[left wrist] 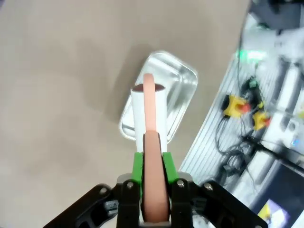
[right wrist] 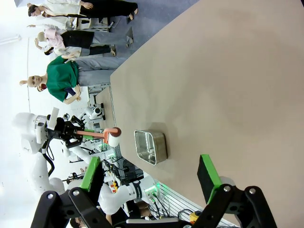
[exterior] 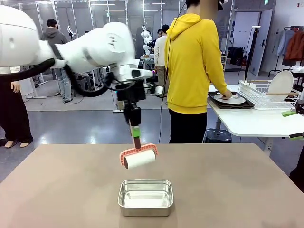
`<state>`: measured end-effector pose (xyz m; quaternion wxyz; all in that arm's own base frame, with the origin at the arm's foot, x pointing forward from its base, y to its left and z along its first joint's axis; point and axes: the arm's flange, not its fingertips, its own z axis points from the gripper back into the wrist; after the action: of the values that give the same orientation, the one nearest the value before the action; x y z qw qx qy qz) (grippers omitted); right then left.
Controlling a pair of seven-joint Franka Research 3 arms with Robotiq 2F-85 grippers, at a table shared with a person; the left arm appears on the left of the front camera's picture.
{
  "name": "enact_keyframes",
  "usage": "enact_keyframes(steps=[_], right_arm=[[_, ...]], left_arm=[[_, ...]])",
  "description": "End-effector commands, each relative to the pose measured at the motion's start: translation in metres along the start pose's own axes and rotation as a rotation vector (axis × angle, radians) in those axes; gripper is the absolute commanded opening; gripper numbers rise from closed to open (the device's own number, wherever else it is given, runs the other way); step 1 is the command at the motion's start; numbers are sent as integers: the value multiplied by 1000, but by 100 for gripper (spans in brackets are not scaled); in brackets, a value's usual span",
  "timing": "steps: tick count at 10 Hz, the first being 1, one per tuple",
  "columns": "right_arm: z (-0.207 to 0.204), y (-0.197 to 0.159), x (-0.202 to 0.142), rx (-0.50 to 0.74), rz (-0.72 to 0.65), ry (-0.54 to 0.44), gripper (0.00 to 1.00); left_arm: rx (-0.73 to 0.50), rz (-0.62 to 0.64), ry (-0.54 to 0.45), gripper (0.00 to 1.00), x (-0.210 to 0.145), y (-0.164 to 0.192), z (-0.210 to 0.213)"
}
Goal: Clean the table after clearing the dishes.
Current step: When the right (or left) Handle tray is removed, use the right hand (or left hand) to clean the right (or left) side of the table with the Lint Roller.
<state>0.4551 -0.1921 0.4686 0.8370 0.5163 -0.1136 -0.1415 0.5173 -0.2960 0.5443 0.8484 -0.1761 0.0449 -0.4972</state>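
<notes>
Item: grey-brown counter (exterior: 237,190) with rounded corners. A shiny steel tin (exterior: 145,197) sits near the middle of its near edge, and the rest of the top is bare. Left gripper (exterior: 136,135): hangs over the middle of the counter, pointing down. Its green-padded jaws are clamped tight on the salmon handle of a lint roller (exterior: 139,159). The white roll hangs crosswise roughly above the tin and appears to be held clear of the top, though the front view does not settle contact. In the left wrist view the handle runs straight out between the fingers (left wrist: 137,167), with the roll in line with the tin below. Right gripper (right wrist: 149,170): jaws spread wide, holding nothing, poised above the counter with the tin seen between its fingers. Dishes: one white plate (exterior: 229,99) on a dark tray (exterior: 237,106) sits off the counter on a white-topped side counter (exterior: 256,121) beyond the far right corner. Any cutlery on it is too small to make out. A person (exterior: 192,61) in a yellow hoodie stands at the far edge with a hand on that plate. Beside the tray stands a white wire dish rack (exterior: 266,97) holding another white plate upright.
</notes>
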Motion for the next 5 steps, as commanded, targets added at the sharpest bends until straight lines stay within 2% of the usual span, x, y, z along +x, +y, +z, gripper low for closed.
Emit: enact_keyframes(steps=[1, 3, 4, 5], right_arm=[[-1, 3, -2, 3, 3, 8, 100], [-1, 3, -2, 3, 3, 8, 100], [-1, 3, -2, 3, 3, 8, 100], [-1, 3, -2, 3, 3, 8, 100]], left_arm=[[36, 247, -212, 0, -88, 0, -7], [56, 406, -332, 0, -153, 19, -3], [54, 532, -350, 0, -183, 35, -10], [-31, 567, -407, 0, -203, 47, -24]])
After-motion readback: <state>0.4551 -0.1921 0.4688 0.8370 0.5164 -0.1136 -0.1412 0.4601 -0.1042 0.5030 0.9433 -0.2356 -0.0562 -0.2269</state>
